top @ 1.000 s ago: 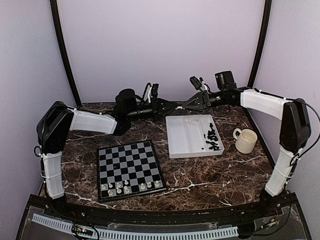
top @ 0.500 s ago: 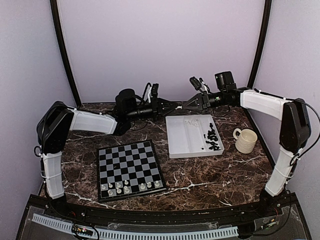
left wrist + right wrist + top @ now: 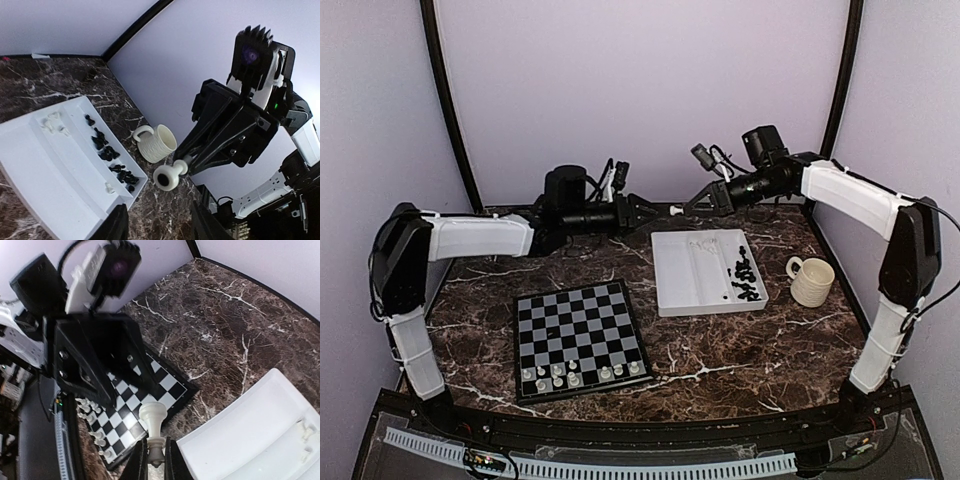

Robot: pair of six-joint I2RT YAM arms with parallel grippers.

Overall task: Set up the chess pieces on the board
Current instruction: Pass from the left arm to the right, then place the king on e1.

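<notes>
Now the two arms stand apart where, a second ago, their tips met over the back of the counter (image 3: 740,350). On the left, the left arm has drawn back toward its own side. The left fingers (image 3: 117,226) stand well apart with nothing between them, so we judge they have let go. Below them the board (image 3: 575,318) lies flat toward the front edge, unmoved. It carries a handful of white chessmen (image 3: 570,376) on its two nearest rows, and every other square is bare but for one small black piece farther back. Moving right, the white piece (image 3: 152,416) that hung between the two arms now sits in the right fingers (image 3: 139,466), which have narrowed onto its slim end. It hangs in the air over the back of the counter, its round base turned toward the left arm. We read this as a handover just finished, with the right arm now holding the piece. Further right, the tray (image 3: 682,275) holds the black chessmen (image 3: 746,276) in its right compartment and a few white ones (image 3: 52,123) at its far end. The mug (image 3: 811,281) stands near it, and nothing there has shifted. For the task, one more white piece is in hand, but it has yet to come down to the board, and most pieces are not yet placed.
</notes>
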